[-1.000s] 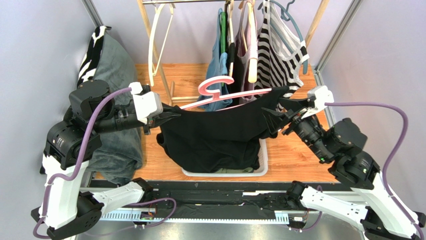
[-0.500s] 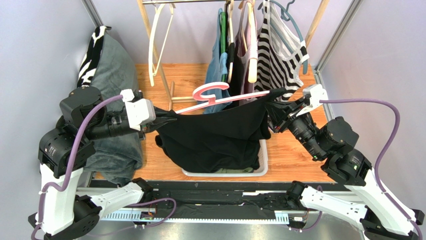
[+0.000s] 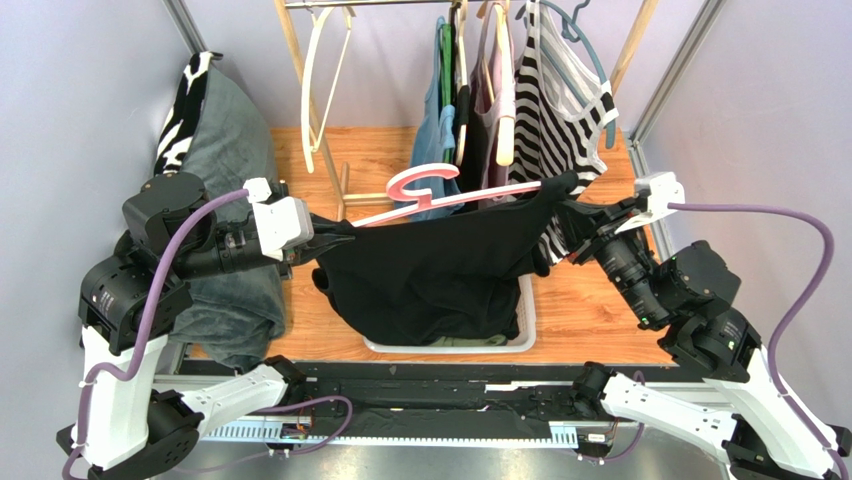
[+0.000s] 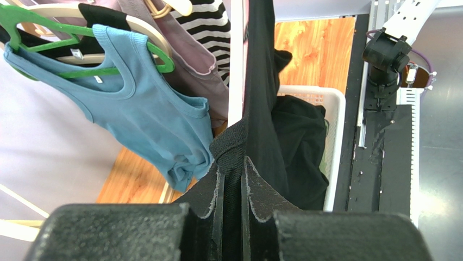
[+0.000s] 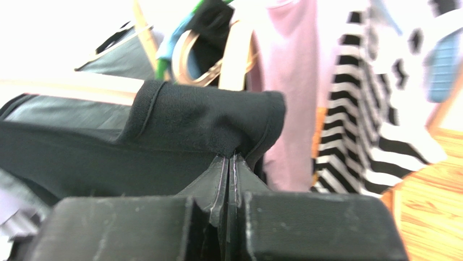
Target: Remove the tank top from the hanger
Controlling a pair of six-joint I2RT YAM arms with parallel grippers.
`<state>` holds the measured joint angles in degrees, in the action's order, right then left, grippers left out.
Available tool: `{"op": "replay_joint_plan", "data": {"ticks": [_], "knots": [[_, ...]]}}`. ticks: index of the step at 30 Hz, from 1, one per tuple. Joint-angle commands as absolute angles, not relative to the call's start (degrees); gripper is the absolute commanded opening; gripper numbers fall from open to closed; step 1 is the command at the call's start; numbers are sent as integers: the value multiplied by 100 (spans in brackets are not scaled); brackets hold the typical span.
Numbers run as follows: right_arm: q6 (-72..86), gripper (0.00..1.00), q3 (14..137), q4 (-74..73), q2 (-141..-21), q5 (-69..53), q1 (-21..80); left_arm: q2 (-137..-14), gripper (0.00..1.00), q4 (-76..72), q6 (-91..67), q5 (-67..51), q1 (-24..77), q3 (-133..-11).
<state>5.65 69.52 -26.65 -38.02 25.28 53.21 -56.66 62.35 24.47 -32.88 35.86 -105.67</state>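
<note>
Cloth of the black tank top (image 3: 440, 265), soft and light, hangs stretched on the pink hanger (image 3: 425, 187) over the white basket (image 3: 528, 322). The left gripper (image 3: 345, 229) and right gripper (image 3: 563, 213) each pinch a shoulder end, which look like sensible holds.

Tank top (image 3: 440, 260) abv basket (image 3: 527, 322), rack (image 3: 297, 60) bhd

1. Top camera: high behind the arm bases (image 3: 140, 435), looking down on the whole scene.
2. Wrist cameras: close along their own fingers (image 4: 202, 197), both on the black tank top (image 3: 440, 262), also seen from above.
</note>
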Motion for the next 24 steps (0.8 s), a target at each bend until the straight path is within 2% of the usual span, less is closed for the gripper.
{"op": "replay_joint_plan", "data": {"ticks": [1, 11, 18, 24], "knots": [[308, 0, 7268, -2575, -3735, 3514, 5335, -5555, 0, 5933, 2549, -3313, 3595, -10582], [149, 0, 7313, -2654, -4017, 5105, 5160, -5450, 0, 6073, 2558, -3437, 3603, -10758], [325, 0, 7304, -3111, -4113, 5326, 4826, -5274, 0, 6196, 2689, -3331, 3595, -10793], [659, 0, 7049, -3524, -3999, 4888, 4614, -5264, 0, 6188, 2646, -3366, 3586, -10951]]}}
